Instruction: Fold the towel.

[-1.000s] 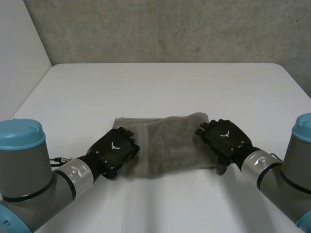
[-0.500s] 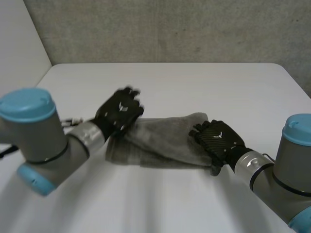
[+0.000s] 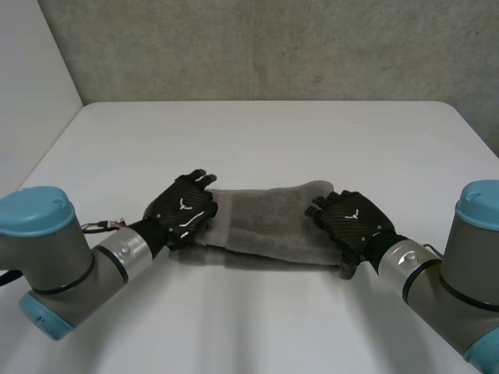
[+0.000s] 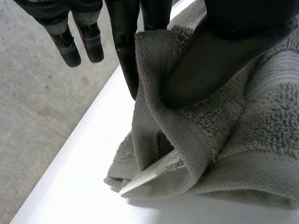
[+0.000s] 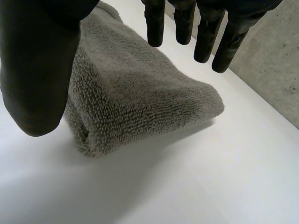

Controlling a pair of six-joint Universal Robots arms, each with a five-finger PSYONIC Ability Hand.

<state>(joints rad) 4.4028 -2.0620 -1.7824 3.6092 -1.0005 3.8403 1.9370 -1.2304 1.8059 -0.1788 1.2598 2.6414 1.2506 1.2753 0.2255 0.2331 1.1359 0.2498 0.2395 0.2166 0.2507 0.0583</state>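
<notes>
In the head view I see the grey towel (image 3: 269,222) lying as a long folded band on the white counter (image 3: 257,132), a little below the centre of the frame. Its long side runs from left to right. The left hand (image 3: 183,212) sits on the left end of the towel, at the centre left of the frame. The right hand (image 3: 351,222) sits on the right end, at the centre right. The 2 arms come in from the lower corners, the left arm (image 3: 47,265) from the lower left and the right arm (image 3: 460,265) from the lower right. A concrete wall (image 3: 273,47) fills the top of the frame behind the counter.

In the left wrist view the thumb (image 4: 210,60) presses a raised fold of the towel's edge against 1 of the fingers (image 4: 127,56), so this hand pinches the cloth. The other fingers are straight and spread, and they are free of the cloth. Just past the thumb's tip the edge falls in loose folds onto the counter, and a small white label (image 4: 159,171) with printed text sticks out of the hem.

In the right wrist view the fingers are straight and a little apart from each other, and the thumb is straight as well, off to the side. The rounded, folded end of the towel lies under the palm, between the thumb and the fingers, and this hand is relaxed over it. I cannot tell whether the palm touches the cloth.
</notes>
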